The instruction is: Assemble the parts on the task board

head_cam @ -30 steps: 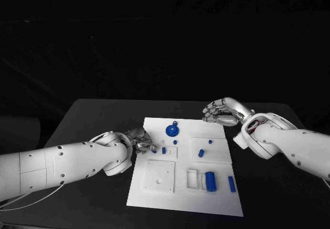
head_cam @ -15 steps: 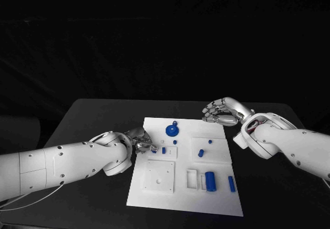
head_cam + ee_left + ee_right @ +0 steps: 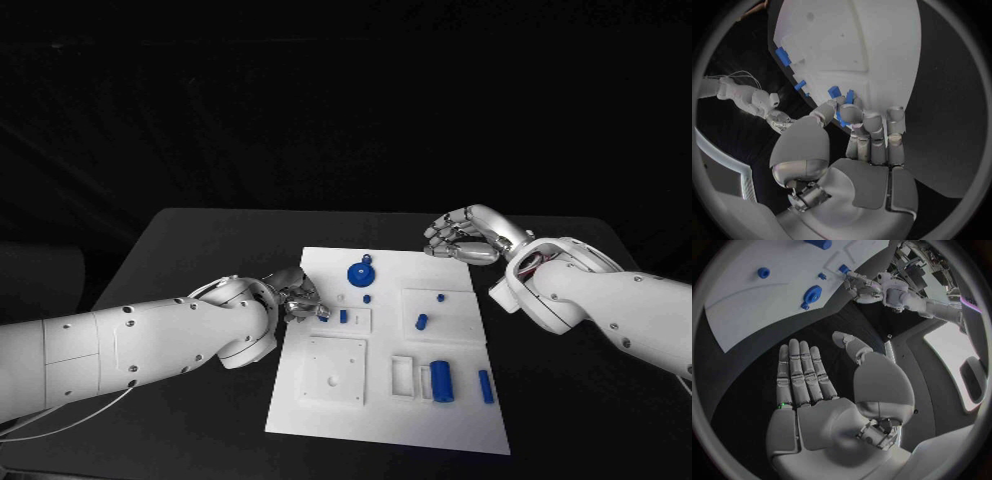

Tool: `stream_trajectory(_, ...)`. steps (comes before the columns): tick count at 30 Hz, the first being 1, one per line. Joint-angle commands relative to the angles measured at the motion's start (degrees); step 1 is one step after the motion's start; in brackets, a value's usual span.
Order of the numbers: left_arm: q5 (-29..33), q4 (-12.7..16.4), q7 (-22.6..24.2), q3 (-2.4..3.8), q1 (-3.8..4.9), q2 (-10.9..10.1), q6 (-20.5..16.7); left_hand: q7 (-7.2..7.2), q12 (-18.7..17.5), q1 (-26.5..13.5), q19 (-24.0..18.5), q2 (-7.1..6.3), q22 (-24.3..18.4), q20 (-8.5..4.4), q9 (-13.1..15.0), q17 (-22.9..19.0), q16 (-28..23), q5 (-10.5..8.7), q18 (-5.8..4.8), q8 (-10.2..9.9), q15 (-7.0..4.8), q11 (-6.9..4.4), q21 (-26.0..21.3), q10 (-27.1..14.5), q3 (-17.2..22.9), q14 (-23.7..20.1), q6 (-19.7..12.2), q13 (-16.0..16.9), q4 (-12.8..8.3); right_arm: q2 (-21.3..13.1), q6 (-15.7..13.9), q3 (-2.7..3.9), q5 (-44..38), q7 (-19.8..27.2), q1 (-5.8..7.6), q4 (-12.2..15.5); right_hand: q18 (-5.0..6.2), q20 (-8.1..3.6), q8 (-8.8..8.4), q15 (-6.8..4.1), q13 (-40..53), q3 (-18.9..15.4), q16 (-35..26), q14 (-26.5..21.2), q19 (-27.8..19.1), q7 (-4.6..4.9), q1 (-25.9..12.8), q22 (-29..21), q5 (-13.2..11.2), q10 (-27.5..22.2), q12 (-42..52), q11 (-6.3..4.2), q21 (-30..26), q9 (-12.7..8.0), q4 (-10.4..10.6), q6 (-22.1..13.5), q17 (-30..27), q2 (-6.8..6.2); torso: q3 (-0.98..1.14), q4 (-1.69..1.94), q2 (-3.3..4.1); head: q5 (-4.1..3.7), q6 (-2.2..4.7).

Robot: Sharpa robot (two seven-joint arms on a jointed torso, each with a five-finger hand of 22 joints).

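Progress: early, by the look of it; several blue parts (image 3: 441,380) lie loose on the white board (image 3: 387,425) at mid-table.
Left hand (image 3: 296,298): at the board's left edge, fingers closed around a small blue piece (image 3: 837,93).
Right hand (image 3: 462,234): hovers off the board's far right corner, fingers together and half curled, holding nothing.
Parts: round disc (image 3: 359,272) far, pegs near right.
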Motion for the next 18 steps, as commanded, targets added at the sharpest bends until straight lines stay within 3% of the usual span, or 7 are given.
stream_trajectory(1, -0.73, 0.01, -0.71, -0.11, -0.17, 0.40, 1.67, -3.75, 0.34, 1.33, 0.35, 0.83, 1.18, -7.80, 5.74, 0.12, 0.48, 0.04, 0.88, 0.41, -0.51, -0.38, 0.38, -0.27, -0.08, 0.18, 7.78, 0.13, -0.50, 0.05, 0.47, 0.02, -0.11, 0.61, -0.02, 0.05, -0.44, 0.04, 0.15, 0.23, -0.10, -0.25, -0.24, 0.33, -0.23, -0.03, 0.34, 0.06, 0.23, 0.47, -0.23, 0.10, -0.26, -0.05, 0.04, -0.32, -0.10, -0.08, 0.00, 0.00, 0.02, 0.05, 0.02)
stream_trajectory(18, -2.18, 0.45, -2.30, -0.11, -0.17, 0.61, 4.34, -4.20, 2.06, 1.51, 0.80, 1.23, 1.16, -7.94, 6.02, 0.64, 1.71, 2.45, 1.06, 1.06, -0.86, -0.97, 1.50, -0.22, -0.37, 0.84, 8.28, 0.73, -2.42, -0.06, 0.52, 0.02, -0.09, 0.61, -0.02, 0.10, -0.43, 0.06, 0.16, 0.23, -0.10, -0.29, -0.26, 0.34, -0.23, -0.03, 0.30, 0.09, 0.27, 0.52, -0.31, 0.10, -0.28, -0.07, 0.10, -0.33, -0.13, -0.09, 0.00, 0.02, 0.00, 0.04, -0.10)
